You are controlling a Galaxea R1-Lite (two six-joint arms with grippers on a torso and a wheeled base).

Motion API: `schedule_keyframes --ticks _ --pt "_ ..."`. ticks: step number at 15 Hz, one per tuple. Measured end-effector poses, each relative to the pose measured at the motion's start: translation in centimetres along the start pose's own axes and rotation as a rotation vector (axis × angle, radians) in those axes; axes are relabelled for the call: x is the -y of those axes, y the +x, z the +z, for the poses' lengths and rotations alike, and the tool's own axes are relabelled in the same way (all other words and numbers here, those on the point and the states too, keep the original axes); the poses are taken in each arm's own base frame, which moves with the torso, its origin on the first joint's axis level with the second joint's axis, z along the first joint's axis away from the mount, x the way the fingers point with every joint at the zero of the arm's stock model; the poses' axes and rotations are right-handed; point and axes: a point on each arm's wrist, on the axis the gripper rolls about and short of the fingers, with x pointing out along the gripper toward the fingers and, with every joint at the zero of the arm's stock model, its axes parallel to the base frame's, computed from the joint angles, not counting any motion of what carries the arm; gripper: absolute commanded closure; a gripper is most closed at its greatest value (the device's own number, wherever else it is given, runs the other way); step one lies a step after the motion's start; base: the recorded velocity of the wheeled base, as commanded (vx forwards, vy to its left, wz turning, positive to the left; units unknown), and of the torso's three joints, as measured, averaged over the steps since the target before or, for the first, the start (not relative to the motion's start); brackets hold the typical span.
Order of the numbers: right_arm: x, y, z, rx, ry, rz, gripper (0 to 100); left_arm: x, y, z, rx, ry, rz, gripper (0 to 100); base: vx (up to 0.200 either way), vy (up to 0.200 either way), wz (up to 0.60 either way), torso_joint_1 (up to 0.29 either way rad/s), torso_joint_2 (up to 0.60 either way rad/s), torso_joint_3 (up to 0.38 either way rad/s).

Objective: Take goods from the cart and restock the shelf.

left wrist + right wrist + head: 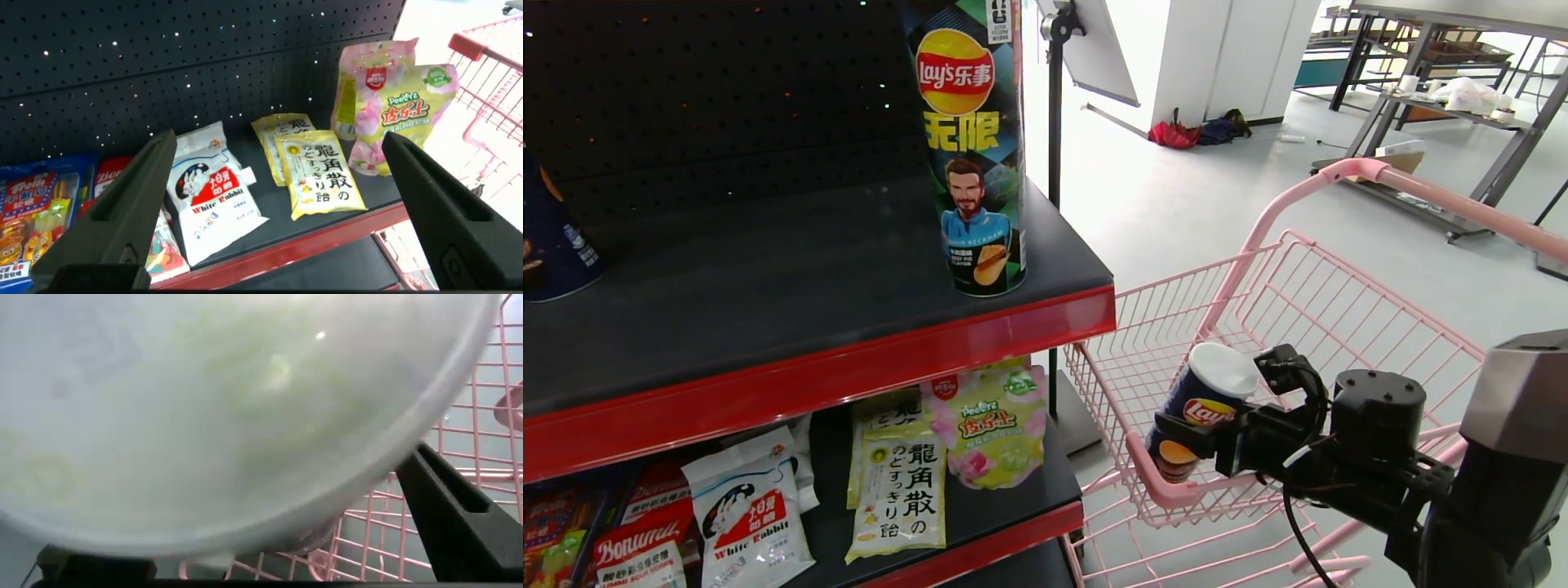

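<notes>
The shopping cart [1437, 196] at the right of the head view is thin metal wire with a smooth pink coating, a little glossy. At lower right, the dark blue chip can [1188, 408] has a shiny printed wrap and a milky, half-transparent plastic lid [1223, 367]. The right gripper [1180, 433] open around it looks like matt black plastic.

At upper centre, the tall chip can [974, 163] is glossy too. The shelf board [768, 269] is matt black, its front edge [866, 363] is glossy red, and the pegboard [686, 82] behind is dull and perforated. The candy bags [898, 490] at lower left are slick plastic film.

In the left wrist view, the spread fingers [131, 212] of the left gripper [279, 139] are smooth matt black.
</notes>
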Motion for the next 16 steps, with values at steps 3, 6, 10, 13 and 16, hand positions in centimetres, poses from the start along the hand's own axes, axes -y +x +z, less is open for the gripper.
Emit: schedule_keyframes --ticks 3,6,10,13,16 --pt "0.1 0.3 -0.1 0.006 -0.002 -0.001 100 0.0 0.0 0.0 0.000 0.001 0.001 0 0.000 0.000 0.00 0.000 0.00 0.000" --pt "-0.2 0.5 0.1 0.043 -0.016 0.006 100 0.0 0.0 0.0 0.000 0.004 0.001 0 0.000 0.000 0.00 0.000 0.00 0.000" --pt "0.0 0.9 2.1 0.126 -0.049 -0.022 100 0.0 0.0 0.0 0.000 0.007 0.003 0 0.000 0.000 0.00 0.000 0.00 0.000" --pt "0.6 0.8 4.2 0.054 -0.064 -0.071 100 0.0 0.0 0.0 0.000 0.005 0.001 0 0.000 0.000 0.00 0.000 0.00 0.000" --pt "-0.4 -3.1 10.4 0.018 -0.078 -0.153 100 0.0 0.0 0.0 0.000 0.005 0.001 0 0.000 0.000 0.00 0.000 0.00 0.000"
